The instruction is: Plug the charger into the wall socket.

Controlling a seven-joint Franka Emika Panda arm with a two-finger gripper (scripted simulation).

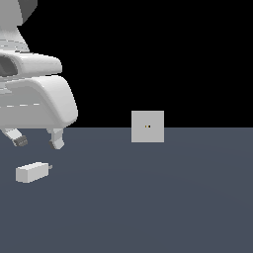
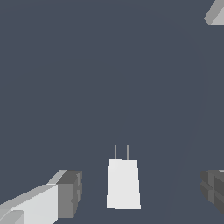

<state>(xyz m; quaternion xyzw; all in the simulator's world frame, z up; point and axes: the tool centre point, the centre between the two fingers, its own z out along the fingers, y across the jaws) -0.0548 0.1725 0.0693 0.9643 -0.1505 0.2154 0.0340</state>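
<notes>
gripper (image 1: 38,141) hangs at the exterior view's left with fingers spread wide and holding nothing, above the charger (image 1: 31,172) lying flat on the floor (image 1: 148,207), prongs toward the socket (image 1: 147,126), which stands well apart to the right. risks: an off-centre or skewed pinch could twist the block, so the prongs miss the hole.

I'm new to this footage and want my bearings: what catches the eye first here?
The big white gripper hangs open at the exterior view's left, just above the charger lying on the floor. Farther right, the wall socket stands upright and alone against black.
</notes>
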